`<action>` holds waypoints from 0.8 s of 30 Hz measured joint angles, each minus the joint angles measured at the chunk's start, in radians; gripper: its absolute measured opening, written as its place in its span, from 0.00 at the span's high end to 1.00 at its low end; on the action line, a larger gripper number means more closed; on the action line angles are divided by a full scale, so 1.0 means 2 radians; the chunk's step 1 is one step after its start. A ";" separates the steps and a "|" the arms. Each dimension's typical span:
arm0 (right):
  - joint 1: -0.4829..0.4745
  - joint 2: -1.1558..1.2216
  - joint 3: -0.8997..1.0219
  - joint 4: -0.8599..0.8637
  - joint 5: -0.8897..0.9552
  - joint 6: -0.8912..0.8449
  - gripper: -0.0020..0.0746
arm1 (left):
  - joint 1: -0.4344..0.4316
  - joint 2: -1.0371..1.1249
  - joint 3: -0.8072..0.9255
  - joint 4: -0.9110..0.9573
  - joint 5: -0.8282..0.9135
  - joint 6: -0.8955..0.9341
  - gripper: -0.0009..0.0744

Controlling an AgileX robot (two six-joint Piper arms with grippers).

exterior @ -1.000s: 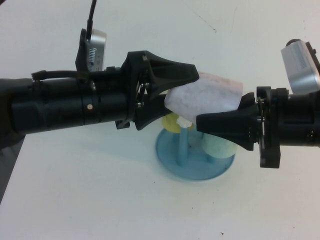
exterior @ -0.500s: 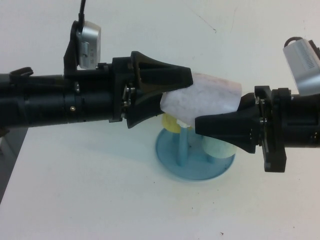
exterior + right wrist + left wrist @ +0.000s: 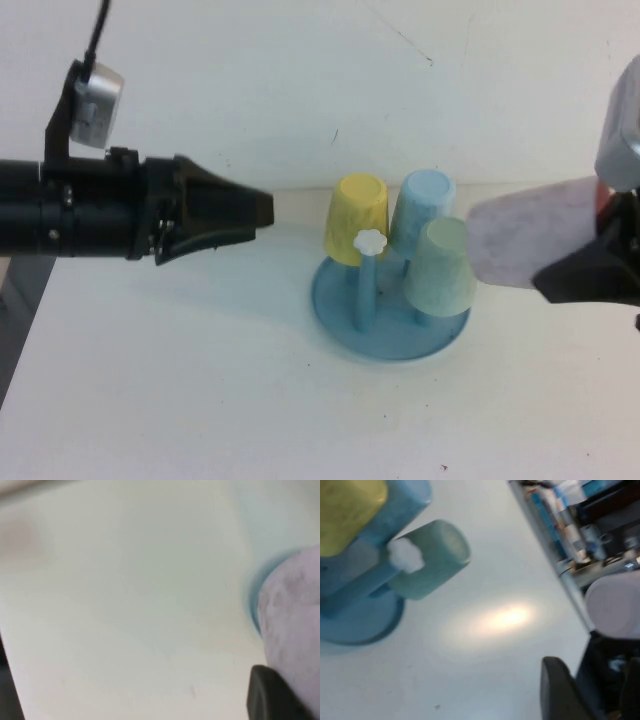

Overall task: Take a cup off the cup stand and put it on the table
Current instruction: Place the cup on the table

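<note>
The pale pink-white cup (image 3: 525, 243) lies on its side in the air to the right of the cup stand (image 3: 345, 305), held by my right gripper (image 3: 585, 275), which is shut on it at the right edge. The cup also shows in the right wrist view (image 3: 295, 615) beside a black fingertip (image 3: 272, 695), and in the left wrist view (image 3: 615, 605). My left gripper (image 3: 262, 208) is open and empty, left of the stand and apart from it. The stand's blue base stands on the white table (image 3: 200, 380).
On the stand's pegs hang a yellow cup (image 3: 358, 218), a light blue cup (image 3: 425, 200) and a mint green cup (image 3: 440, 270). A bare peg with a white flower tip (image 3: 370, 241) stands in front. A dark table edge (image 3: 12, 340) runs at the left.
My left gripper has let go of the cup and drawn back to the left. My right gripper has carried the cup to the right, away from above the stand.
</note>
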 joint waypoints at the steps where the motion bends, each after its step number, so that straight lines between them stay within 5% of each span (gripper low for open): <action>1: 0.000 0.000 -0.011 -0.042 0.015 0.027 0.91 | 0.000 -0.004 0.000 0.030 -0.009 0.000 0.62; 3: 0.000 0.003 -0.029 -0.115 0.046 0.085 0.91 | -0.001 -0.017 0.000 0.080 -0.034 0.000 0.82; 6: 0.000 0.018 -0.038 -0.183 0.073 0.152 0.91 | -0.001 -0.041 0.000 0.129 -0.072 0.000 0.94; 14: 0.000 0.135 -0.045 -0.302 0.094 0.248 0.92 | -0.001 -0.152 0.021 0.261 -0.172 -0.039 0.98; 24: 0.000 0.283 -0.119 -0.372 0.087 0.277 0.93 | -0.001 -0.287 0.123 0.322 -0.181 -0.069 0.99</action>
